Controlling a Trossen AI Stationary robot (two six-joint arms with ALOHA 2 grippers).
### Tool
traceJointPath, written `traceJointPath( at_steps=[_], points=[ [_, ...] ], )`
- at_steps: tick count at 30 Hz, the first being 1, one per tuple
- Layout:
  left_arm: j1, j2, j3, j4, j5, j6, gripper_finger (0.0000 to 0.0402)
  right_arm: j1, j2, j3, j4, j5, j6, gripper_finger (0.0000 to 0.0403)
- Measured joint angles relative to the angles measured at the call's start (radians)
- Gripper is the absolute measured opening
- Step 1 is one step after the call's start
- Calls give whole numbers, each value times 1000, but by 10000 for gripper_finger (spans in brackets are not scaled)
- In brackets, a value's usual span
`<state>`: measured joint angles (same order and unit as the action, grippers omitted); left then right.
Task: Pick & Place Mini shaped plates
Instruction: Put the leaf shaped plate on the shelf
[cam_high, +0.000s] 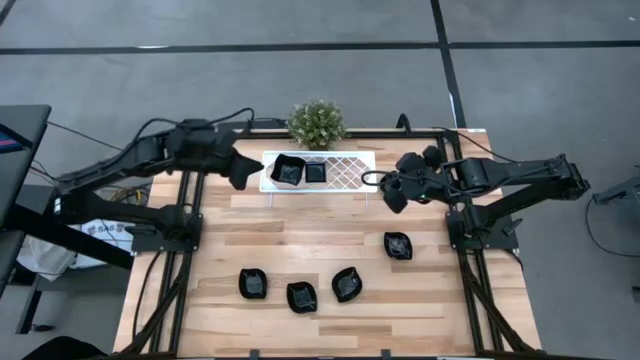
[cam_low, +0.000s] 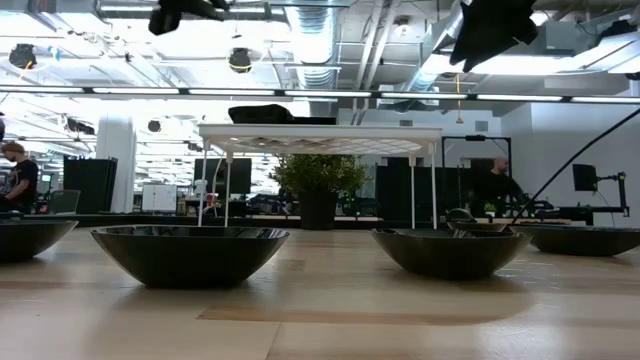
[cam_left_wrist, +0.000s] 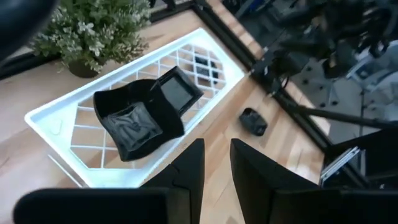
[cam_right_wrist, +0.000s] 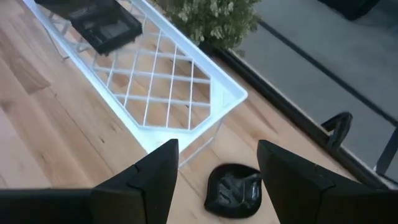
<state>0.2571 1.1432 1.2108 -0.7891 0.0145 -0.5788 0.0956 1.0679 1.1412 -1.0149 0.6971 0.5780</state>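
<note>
L gripper (cam_left_wrist: 214, 165) by tray (cam_high: 352, 180) w/ two plates (cam_high: 288, 171), jaws narrowly apart, empty; R gripper (cam_right_wrist: 217, 165) jaws wide, empty, above a plate (cam_right_wrist: 235, 188) beside tray's end.

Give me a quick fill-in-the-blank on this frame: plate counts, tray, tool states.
1. The white tray holds ___ black plates.
2. ___ black plates lie on the bare wooden table.
3. The potted plant stands just beyond the tray's ___ edge, seen from the robot.
4. The right tool, hovering off the tray's right end, is ___ and empty.

Missing words: two; five; far; open
</note>
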Motion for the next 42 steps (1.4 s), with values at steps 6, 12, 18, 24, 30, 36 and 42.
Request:
traceJointPath(
  at_steps=[6,12,18,24,30,36,42],
  points=[
    [-118,-37,0,0,-72,-100,78,2,0,0,-81,-90,88,214],
    [-208,-36,0,0,-79,-119,78,31,0,0,-171,-190,197,214],
    [-324,-45,-48,1,-205,-237,78,113,0,0,-264,-205,340,214],
    [-412,-75,-202,0,-201,-559,78,208,0,0,-302,-198,399,214],
    [-525,-106,-365,3,-126,-880,78,277,0,0,-317,-107,390,214],
    [-655,-120,-478,3,42,-1259,78,283,0,0,-317,-94,392,214],
    [-767,-120,-562,63,62,-1512,78,275,0,0,-317,-94,392,214]
  ],
)
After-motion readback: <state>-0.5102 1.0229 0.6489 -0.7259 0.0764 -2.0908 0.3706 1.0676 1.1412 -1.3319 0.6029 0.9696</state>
